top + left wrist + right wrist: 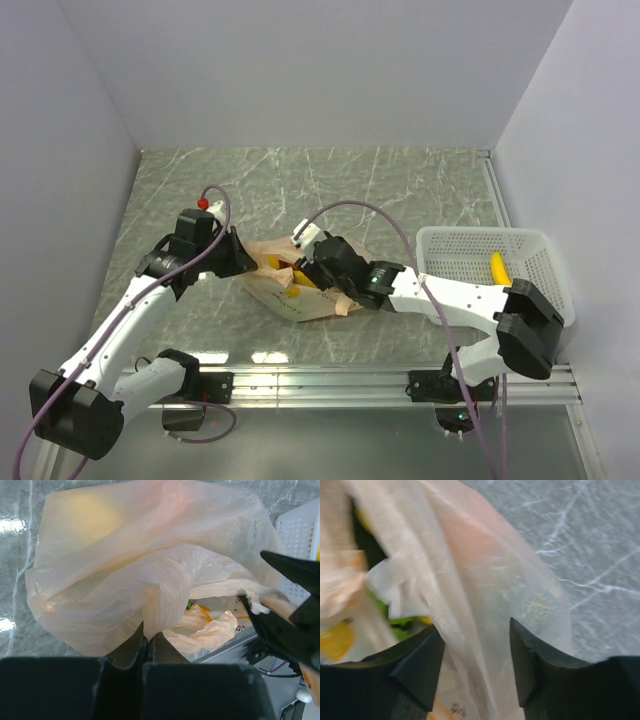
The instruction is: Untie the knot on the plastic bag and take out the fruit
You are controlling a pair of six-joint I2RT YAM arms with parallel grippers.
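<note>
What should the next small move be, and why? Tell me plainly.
Probably close the right gripper on the fold of the plastic bag lying between its open jaws. The left gripper is shut on the bag's other side, and the fruit shows through the gap, so a second grip would likely let the mouth be spread wider.

Small dark print on the plastic bag (485,580) is unreadable.
</note>
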